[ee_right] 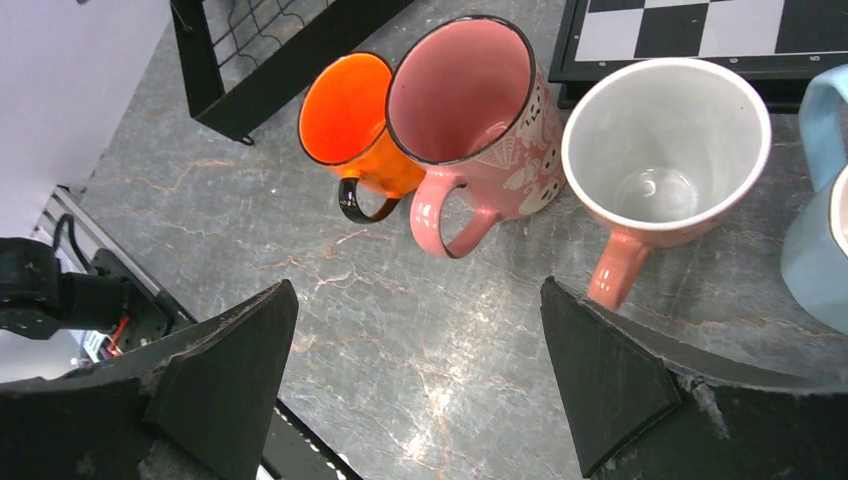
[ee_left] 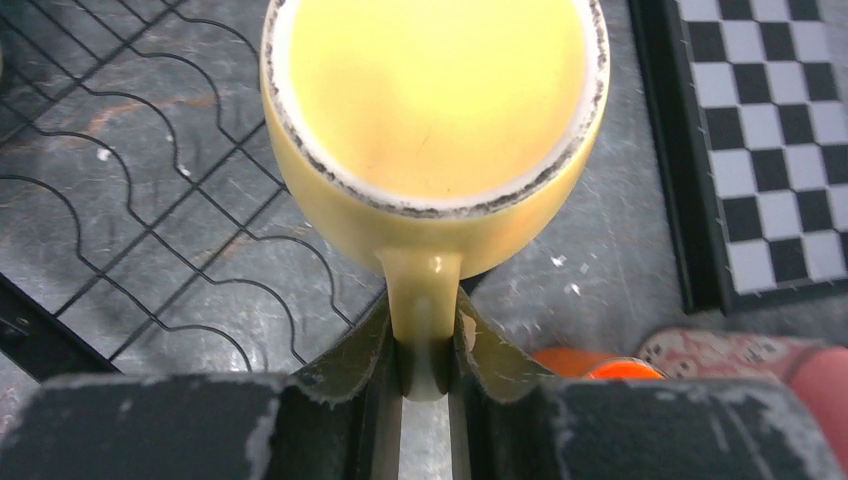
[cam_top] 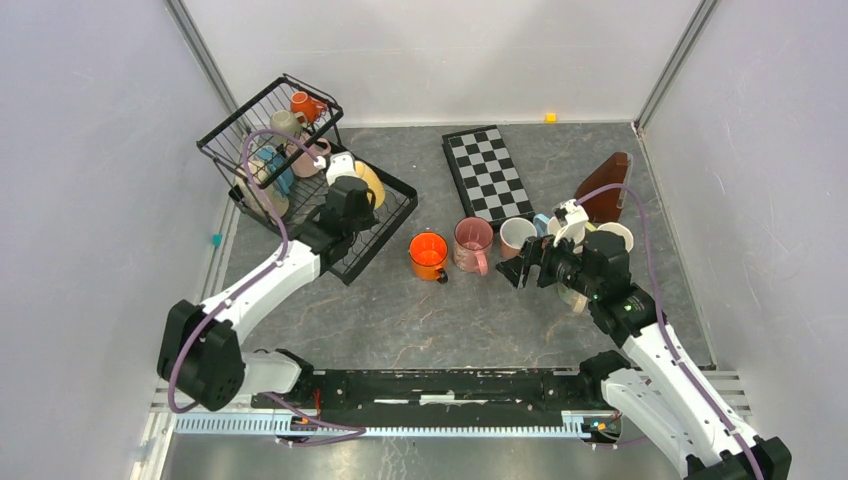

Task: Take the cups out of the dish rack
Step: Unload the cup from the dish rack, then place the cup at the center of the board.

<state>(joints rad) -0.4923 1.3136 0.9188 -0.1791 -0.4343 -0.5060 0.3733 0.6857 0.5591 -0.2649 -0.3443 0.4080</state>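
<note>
Top view: fixed high above and behind the arm bases point(cam_top: 420, 385), facing down and forward. It takes in the whole desk point(cam_top: 400, 310).
Left wrist view: very near, looking down past the left gripper point(ee_left: 425, 335) at the yellow cup point(ee_left: 430, 90) and the rack point(ee_left: 150, 200).
Right wrist view: near, tilted down at the desk between the right gripper point(ee_right: 417, 300) fingers.
Shared: the orange cup point(ee_right: 350, 120), pink cup point(ee_right: 470, 110), checkerboard point(ee_right: 700, 30) and rack appear in all three views.

yellow ceramic mug point(ee_left: 440, 100): far rim cut by top edge | orange glazed mug point(ee_left: 590, 362): lower right, only a sliver shows | light blue ceramic mug point(ee_right: 812, 265): cut by right edge | tiny yellow object point(cam_top: 550, 117): upper middle, too small to identify
</note>
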